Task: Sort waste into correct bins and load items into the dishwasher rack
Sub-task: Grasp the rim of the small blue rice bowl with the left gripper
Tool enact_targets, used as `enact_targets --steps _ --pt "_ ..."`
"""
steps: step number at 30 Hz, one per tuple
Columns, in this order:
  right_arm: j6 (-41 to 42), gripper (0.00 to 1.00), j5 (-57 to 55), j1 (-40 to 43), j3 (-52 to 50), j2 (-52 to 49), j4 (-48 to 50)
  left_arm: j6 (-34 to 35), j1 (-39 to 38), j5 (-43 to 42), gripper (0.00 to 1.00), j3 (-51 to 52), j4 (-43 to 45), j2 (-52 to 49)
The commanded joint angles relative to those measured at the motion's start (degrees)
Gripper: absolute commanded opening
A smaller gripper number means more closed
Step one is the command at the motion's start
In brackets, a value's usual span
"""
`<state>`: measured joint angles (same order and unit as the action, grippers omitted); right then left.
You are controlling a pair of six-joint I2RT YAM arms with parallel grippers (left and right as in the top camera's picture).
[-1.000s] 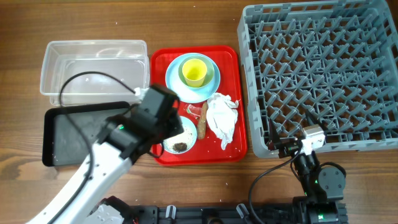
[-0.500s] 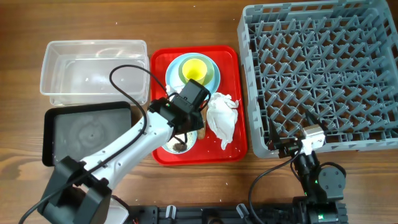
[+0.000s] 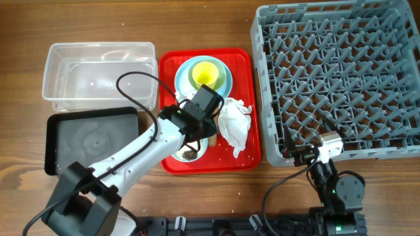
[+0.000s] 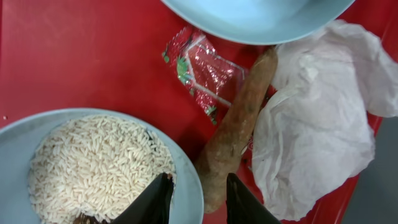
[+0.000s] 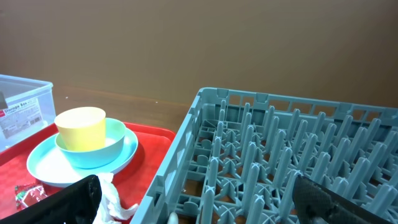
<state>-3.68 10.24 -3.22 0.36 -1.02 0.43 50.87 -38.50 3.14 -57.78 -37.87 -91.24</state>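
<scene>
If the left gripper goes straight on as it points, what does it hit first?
Probably the rim of the small blue bowl, lying between the fingers of the left gripper; the brown stick ends close beside.

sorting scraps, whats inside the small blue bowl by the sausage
White rice-like grains fill the small blue bowl, with a brown lump at one edge. A finger of the left gripper covers part of the lump; grains hide the bowl's bottom.

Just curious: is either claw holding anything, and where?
Left gripper straddles the rim of the bowl; whether it grips cannot be told. Right gripper holds nothing.
</scene>
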Motion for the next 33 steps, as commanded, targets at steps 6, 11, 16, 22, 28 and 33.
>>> enact_targets --steps 6,11,16,22,28,33 --pt "0.7 1.0 -0.07 -0.35 -0.07 0.07 0.35 2.56 -0.68 0.39 0.29 1.97 1.51 -0.72" --pt "0.68 1.0 -0.07 -0.35 -0.07 0.07 0.35 2.58 -2.67 0.42 0.28 1.99 2.86 -1.27" --pt "0.7 1.0 -0.07 -0.35 -0.07 0.07 0.37 2.56 -3.78 1.03 0.29 1.99 3.65 -3.63" --pt "0.7 1.0 -0.07 -0.35 -0.07 0.07 0.37 2.54 -3.76 1.53 0.29 1.99 3.69 -5.2" --pt "0.68 1.0 -0.07 -0.35 -0.07 0.07 0.35 2.51 -3.76 2.56 0.24 1.99 3.65 -5.2" --pt "0.7 1.0 -0.07 -0.35 -0.07 0.07 0.35 2.51 -3.76 2.56 0.12 1.97 3.65 -5.2"
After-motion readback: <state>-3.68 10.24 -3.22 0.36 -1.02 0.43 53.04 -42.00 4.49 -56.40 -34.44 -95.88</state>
